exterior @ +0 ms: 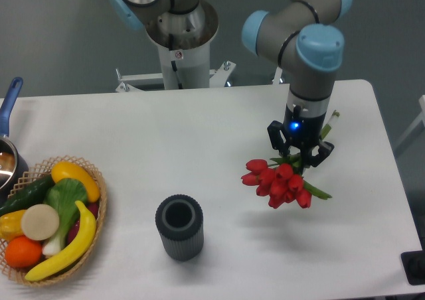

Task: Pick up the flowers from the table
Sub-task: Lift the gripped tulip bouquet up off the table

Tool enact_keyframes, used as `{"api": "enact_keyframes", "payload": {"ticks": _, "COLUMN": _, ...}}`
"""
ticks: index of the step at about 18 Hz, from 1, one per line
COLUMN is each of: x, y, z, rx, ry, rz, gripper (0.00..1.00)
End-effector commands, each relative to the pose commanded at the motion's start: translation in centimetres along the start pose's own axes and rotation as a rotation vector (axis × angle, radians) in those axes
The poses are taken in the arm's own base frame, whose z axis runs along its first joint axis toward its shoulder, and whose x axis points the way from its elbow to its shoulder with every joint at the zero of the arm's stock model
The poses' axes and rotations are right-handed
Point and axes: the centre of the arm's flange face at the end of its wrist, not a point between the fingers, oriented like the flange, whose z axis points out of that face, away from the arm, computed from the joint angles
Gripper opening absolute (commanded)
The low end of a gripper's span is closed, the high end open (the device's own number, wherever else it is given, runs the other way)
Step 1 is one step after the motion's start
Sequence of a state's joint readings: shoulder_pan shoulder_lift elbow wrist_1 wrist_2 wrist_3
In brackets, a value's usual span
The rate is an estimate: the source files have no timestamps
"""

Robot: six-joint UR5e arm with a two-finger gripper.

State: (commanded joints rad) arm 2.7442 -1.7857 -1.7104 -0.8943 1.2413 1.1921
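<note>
While its wrist points straight down over the right half of the table [199, 134], the gripper [299, 155] has its black jaws clamped on the stems of the flowers [279, 180]. Red tulip heads fan toward the near left below the fingers, with green stem ends poking out far right behind the wrist. A whitish band on the stems shows behind the wrist.

We see even, bright overhead light on the desk [199, 134]; a soft shadow lies below the hand [299, 155]; focus slightly soft throughout.
</note>
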Motion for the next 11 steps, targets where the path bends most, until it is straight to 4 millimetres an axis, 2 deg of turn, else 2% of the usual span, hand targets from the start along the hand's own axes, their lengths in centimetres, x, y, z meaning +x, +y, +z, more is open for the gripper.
{"api": "enact_keyframes", "payload": {"ticks": 5, "x": -0.3, "y": -0.4, "z": -4.1, "rx": 0.161, "ry": -0.010, "rz": -0.077, "gripper": 0.46}}
{"api": "enact_keyframes", "payload": {"ticks": 11, "x": -0.2, "y": -1.0, "z": -6.7, "rx": 0.290, "ry": 0.008, "rz": -0.136, "gripper": 0.46}}
